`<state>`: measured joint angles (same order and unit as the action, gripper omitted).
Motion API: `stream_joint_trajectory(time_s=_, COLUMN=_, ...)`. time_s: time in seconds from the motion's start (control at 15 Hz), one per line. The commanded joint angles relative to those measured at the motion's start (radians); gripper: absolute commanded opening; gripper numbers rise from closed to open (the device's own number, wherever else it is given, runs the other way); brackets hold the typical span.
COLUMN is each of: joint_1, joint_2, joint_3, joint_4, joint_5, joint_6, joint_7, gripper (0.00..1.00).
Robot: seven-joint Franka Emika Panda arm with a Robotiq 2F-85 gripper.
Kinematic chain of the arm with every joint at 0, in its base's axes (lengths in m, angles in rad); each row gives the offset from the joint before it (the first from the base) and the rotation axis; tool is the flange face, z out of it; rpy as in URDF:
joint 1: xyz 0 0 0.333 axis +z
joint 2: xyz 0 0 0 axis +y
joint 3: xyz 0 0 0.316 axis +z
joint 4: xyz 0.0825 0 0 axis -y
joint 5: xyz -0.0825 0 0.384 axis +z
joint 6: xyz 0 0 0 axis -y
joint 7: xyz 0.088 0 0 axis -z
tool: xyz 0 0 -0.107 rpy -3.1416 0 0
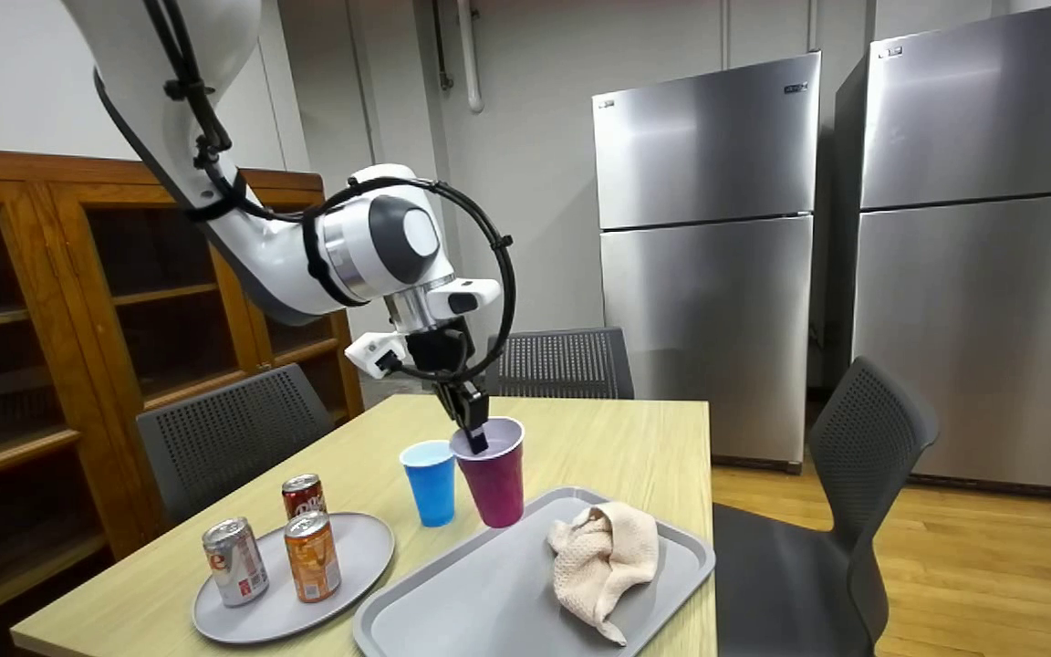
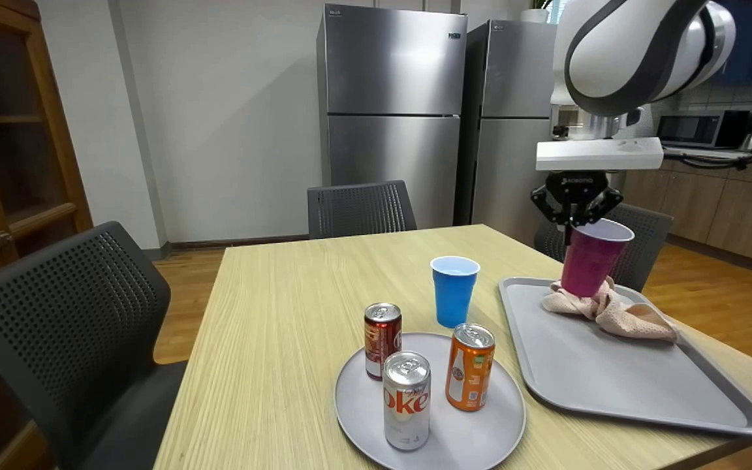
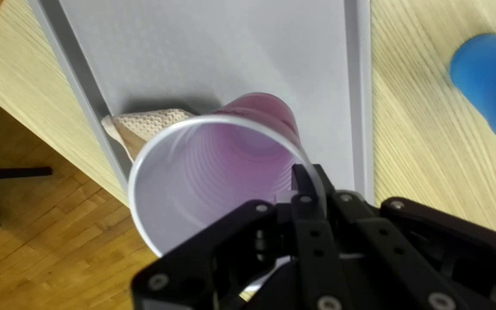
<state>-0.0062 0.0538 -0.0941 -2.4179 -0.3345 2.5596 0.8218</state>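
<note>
Pinching the tapered purple plastic cup (image 2: 590, 262) by the rim between slim black fingers (image 3: 301, 177), one inside, one outside, apparently exploiting the thin wall as a grip surface. Suspending the purple cup above the rectangular grey plastic tray (image 2: 617, 373), near the crumpled pale-pink cloth (image 2: 634, 320), probably tilting from one-sided support. Hanging clear of the upright blue plastic cup (image 2: 454, 294).

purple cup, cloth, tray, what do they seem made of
Purple cup: probably thin plastic, smooth outside; ridged rings line its inside. Cloth: fabric, likely cotton, matt; a waffle-like weave and loose folds show. Tray: perhaps moulded plastic, satin grey, rounded corners, raised rim; metal isn't ruled out.
</note>
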Motion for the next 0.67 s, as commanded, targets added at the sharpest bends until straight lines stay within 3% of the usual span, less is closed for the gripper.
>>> stream_joint_trajectory(time_s=0.0, joint_1=0.01, joint_2=0.067, joint_3=0.022, joint_4=0.104, joint_5=0.001, joint_6=-0.009, joint_7=-0.007, gripper=0.01)
stream_joint_trajectory(time_s=0.6, joint_1=0.096, joint_2=0.283, joint_3=0.023, joint_4=0.368, joint_5=0.026, joint_6=-0.044, joint_7=-0.022, gripper=0.01)
